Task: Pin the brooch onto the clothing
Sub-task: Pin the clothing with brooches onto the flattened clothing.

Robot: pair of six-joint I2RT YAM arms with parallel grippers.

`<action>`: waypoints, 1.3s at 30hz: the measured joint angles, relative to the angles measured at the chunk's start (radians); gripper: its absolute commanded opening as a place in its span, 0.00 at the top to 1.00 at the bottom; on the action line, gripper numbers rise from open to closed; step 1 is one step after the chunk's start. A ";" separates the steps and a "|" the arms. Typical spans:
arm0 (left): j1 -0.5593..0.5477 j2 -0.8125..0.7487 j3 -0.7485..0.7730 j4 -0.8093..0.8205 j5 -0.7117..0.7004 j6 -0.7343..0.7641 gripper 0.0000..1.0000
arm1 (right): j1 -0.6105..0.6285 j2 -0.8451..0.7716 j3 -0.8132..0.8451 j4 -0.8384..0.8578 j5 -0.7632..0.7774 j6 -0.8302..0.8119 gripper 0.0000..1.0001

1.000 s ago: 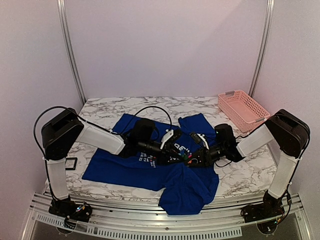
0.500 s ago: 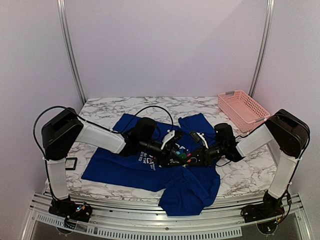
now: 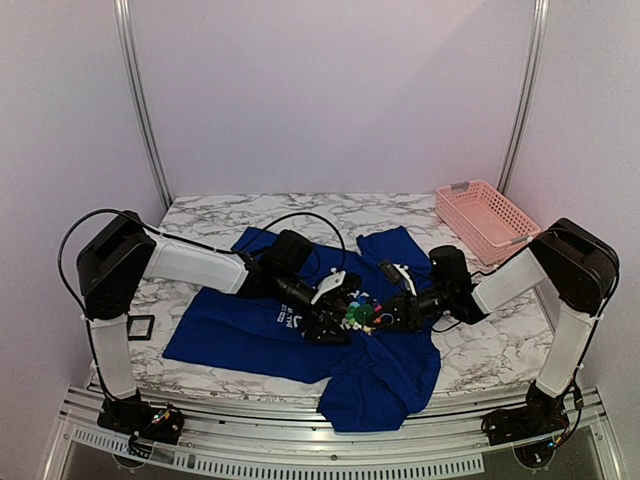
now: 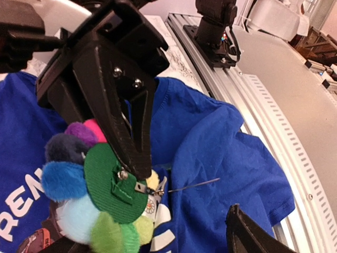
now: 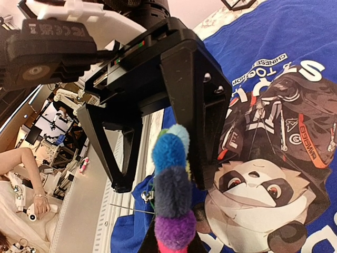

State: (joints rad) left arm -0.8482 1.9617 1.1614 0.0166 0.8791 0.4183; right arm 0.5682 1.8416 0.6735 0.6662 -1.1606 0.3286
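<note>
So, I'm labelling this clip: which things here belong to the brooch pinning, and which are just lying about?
In the job: brooch, held by the right hand; blue T-shirt; open left hand.
Lying about: pink lattice basket; small black open frame.

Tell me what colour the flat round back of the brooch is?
Green. The brooch shows that back best in the left wrist view.
</note>
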 measured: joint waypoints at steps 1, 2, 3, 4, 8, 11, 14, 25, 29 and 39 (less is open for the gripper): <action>0.001 0.000 0.002 -0.016 0.000 0.019 0.29 | 0.000 0.003 0.000 0.000 0.000 0.000 1.00; 0.002 0.000 0.002 -0.035 -0.001 0.042 0.31 | 0.000 0.006 0.000 0.001 0.000 0.000 1.00; 0.002 0.000 0.002 -0.050 -0.002 0.061 0.34 | 0.000 0.010 0.000 0.001 -0.001 0.001 1.00; 0.002 0.000 0.002 -0.059 -0.005 0.073 0.35 | 0.000 0.013 0.000 0.002 -0.001 0.003 1.00; 0.002 0.000 0.002 -0.060 -0.016 0.097 0.34 | 0.000 0.028 0.000 0.022 -0.009 0.011 1.00; -0.005 0.003 0.000 -0.023 -0.024 0.066 0.33 | 0.001 0.032 -0.001 0.041 -0.011 0.025 1.00; -0.007 0.005 -0.005 0.032 -0.032 0.024 0.37 | 0.002 0.041 -0.002 0.068 -0.015 0.042 1.00; -0.015 0.020 -0.030 0.145 -0.049 -0.112 0.73 | 0.014 0.061 -0.020 0.116 -0.048 0.082 1.00; -0.015 0.020 -0.032 0.141 -0.042 -0.128 0.88 | 0.015 0.061 -0.022 0.120 -0.055 0.080 1.00; -0.015 0.020 -0.045 0.135 -0.011 -0.193 1.00 | 0.023 0.064 -0.026 0.121 -0.051 0.063 0.89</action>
State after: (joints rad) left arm -0.8631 1.9816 1.1160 0.1516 0.8684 0.2253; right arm 0.5911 1.9053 0.6476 0.7872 -1.2121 0.3920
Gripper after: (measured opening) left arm 0.130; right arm 0.064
